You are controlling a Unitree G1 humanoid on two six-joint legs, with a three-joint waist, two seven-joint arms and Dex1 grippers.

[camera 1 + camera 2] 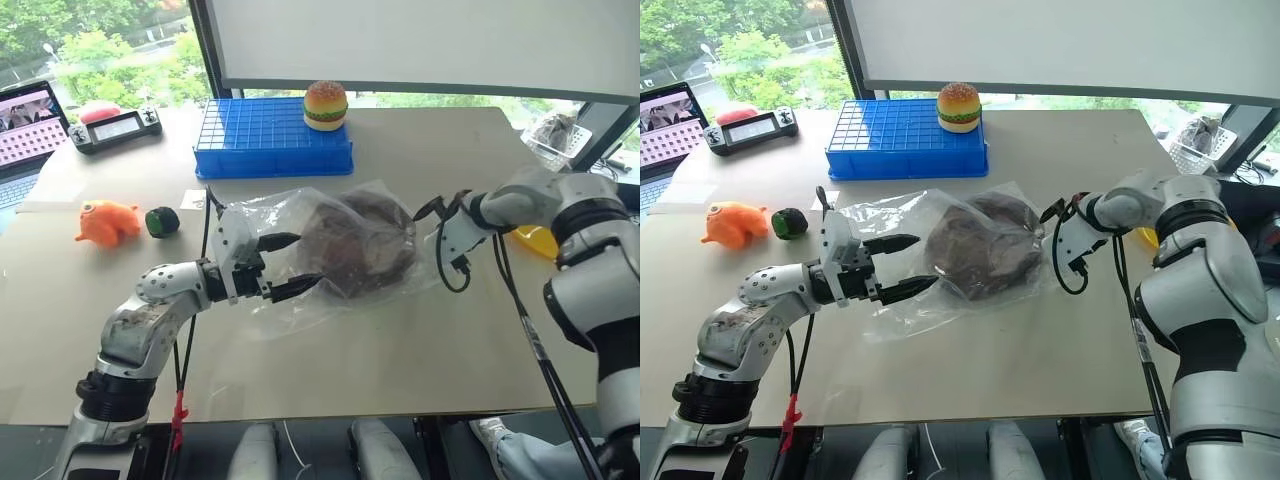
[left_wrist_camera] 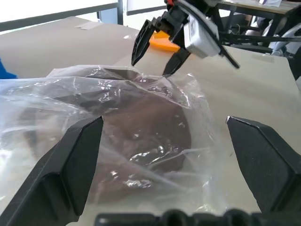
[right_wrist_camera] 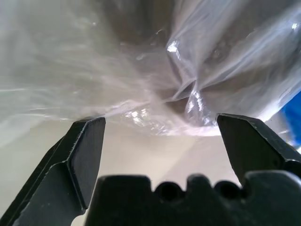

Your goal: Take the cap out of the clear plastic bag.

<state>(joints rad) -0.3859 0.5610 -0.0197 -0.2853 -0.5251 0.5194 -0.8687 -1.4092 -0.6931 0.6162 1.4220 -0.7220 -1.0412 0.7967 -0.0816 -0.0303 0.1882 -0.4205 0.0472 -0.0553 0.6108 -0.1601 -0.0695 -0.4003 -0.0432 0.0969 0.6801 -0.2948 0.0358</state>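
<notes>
The left gripper (image 1: 296, 264) hovers at the near-left edge of the clear plastic bag (image 1: 262, 215) with its two black fingers spread apart and nothing between them; one finger lies over the crinkled film, the other just at its lower edge, and whether either tip actually presses the plastic cannot be told. The right gripper (image 2: 155, 55) stands at the bag's far-right edge, pointing down toward it with its fingers apart as well, empty, their tips just above the film; from the head views its fingers are mostly hidden behind the wrist and a loop of black cable. The cap (image 1: 360, 243), dark brown and rounded, lies wholly inside the bag, between the two grippers. Its outline is blurred by folds and glare in the plastic, so its brim and which way it faces are hard to make out. The bag lies flat on the tan table (image 1: 400, 350), and where its mouth is cannot be told. Behind it a blue tray (image 1: 270, 138) sits with a toy burger (image 1: 326, 105) on its right corner. To the left, well apart from the bag, an orange toy (image 1: 106, 221) lies just beside a small green-and-black ball (image 1: 162, 221). A yellow plate (image 1: 535, 240) is largely covered by the right arm, and a laptop (image 1: 30, 135) is cut off by the left edge.
</notes>
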